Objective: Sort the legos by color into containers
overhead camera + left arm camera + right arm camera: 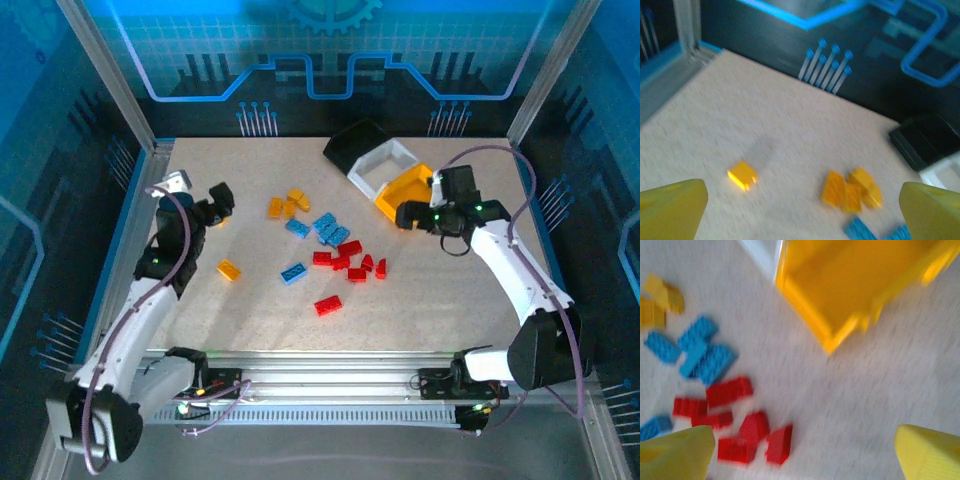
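Across the speckled beige worktop (430,320), two white-and-black robot arms reach in from the near edge. The left arm (150,300) bends over the left side and the right arm (505,260) curves toward the back right.

At the back, right of centre, three small open-topped square plastic bins stand in a slanted row, touching one another. The black bin (355,140) is farthest back, the white bin (385,165) is in the middle, and the yellow bin (405,190) is nearest the front.

The right claw (408,215) hangs just beside the yellow bin's near corner. In its blurred wrist view, its yellow fingers (675,455) stand spread wide with nothing between them. The left claw (218,203) hovers over the left of the worktop, spread just as wide and holding nothing.

Small studded plastic bricks lie loose on the middle of the worktop:
- **Orange-yellow:** the orange-yellow bricks (285,206) cluster at the back left of the scatter. A lone orange-yellow brick (229,269) sits well apart, toward the front left, and another orange-yellow piece (742,175) lies just ahead of the left claw.
- **Blue:** the blue bricks (328,230) are bunched at centre, with a single blue brick (293,272) near them.
- **Red:** the red bricks (350,262) gather just in front of the blue ones. A single red brick (328,305) lies nearer the front.
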Controlling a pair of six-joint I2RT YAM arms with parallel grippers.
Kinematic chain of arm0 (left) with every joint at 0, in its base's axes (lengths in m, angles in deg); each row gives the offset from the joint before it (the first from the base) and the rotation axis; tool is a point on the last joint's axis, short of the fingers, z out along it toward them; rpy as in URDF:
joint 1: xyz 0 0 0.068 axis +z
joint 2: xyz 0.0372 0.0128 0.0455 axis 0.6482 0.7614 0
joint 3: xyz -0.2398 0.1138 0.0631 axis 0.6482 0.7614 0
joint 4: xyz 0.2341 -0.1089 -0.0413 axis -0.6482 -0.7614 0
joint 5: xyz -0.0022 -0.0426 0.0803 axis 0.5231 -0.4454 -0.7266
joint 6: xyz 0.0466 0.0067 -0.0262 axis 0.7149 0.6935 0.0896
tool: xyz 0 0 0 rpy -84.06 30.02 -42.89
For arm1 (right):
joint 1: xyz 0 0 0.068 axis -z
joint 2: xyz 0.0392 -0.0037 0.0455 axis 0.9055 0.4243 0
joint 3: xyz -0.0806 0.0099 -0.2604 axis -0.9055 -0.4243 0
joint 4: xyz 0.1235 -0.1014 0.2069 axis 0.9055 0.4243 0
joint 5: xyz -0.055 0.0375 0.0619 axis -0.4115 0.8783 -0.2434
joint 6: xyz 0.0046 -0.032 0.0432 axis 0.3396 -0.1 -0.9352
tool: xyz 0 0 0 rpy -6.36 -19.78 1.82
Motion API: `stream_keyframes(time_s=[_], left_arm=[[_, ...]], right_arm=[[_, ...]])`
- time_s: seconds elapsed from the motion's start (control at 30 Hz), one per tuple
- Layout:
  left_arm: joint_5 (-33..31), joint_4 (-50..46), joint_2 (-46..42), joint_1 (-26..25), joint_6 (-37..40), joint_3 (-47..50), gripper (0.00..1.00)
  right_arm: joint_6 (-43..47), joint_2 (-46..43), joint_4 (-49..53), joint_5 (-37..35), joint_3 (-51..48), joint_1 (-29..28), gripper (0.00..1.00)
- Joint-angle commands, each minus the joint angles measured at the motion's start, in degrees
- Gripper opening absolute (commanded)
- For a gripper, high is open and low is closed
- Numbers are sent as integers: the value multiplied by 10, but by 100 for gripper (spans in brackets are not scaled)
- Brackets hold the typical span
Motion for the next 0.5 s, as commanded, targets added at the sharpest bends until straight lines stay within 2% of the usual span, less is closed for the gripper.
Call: stream_keyframes(time_s=[0.0, 0.07, 0.2, 0.3, 0.4, 0.47], left_arm=[[66, -170, -49, -34, -82, 8, 99], [100, -206, -79, -49, -119, 13, 99], [120, -265, -130, -88, -175, 28, 99], [147, -327, -145, -97, -197, 23, 99], [179, -357, -152, -100, -198, 18, 99], [182, -365, -161, -102, -198, 17, 99]], right_arm=[[-55, -4, 133, 12, 11, -39, 87], [-72, -9, 142, 6, -2, -61, 84], [-100, -5, 130, 11, -41, -91, 76], [-115, -3, 111, 2, -58, -110, 75], [-127, 6, 100, -17, -53, -105, 75], [-140, 21, 104, -26, -39, -82, 77]])
